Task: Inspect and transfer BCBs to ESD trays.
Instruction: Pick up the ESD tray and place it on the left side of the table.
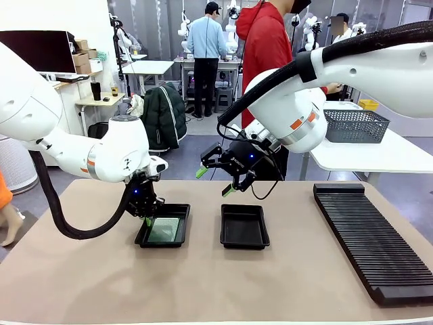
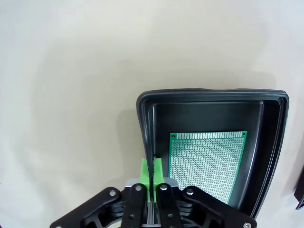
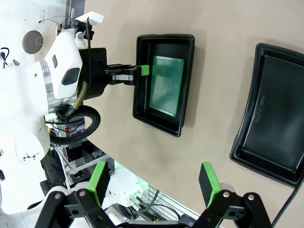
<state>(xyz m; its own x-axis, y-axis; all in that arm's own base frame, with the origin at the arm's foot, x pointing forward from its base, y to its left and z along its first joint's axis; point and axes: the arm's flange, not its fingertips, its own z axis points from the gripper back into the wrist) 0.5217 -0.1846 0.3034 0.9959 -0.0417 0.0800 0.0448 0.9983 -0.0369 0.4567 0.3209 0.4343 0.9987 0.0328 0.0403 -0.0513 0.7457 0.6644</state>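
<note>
A green perforated BCB (image 2: pixel 206 161) lies flat on the floor of the left ESD tray (image 1: pixel 143 233). My left gripper (image 1: pixel 147 217) hangs at that tray's left rim (image 2: pixel 144 124). Its green pads (image 2: pixel 152 175) are pressed together, shut, with the tray's thin rim pinched between them. The second ESD tray (image 1: pixel 243 238) sits bare a little to the right. Above its far edge hovers my right gripper (image 1: pixel 218 180), open and holding nothing. In the right wrist view the right gripper (image 3: pixel 154 178) looks down on the BCB (image 3: pixel 166 85), the left tray (image 3: pixel 141 102) and the bare tray (image 3: pixel 273 114).
A long black ribbed rack (image 1: pixel 372 237) runs along the table's right side. A grey mesh basket (image 1: pixel 355 126) stands on a white table behind it. A person in a red hoodie (image 1: pixel 265 40) stands at the far side. The table's front strip is bare.
</note>
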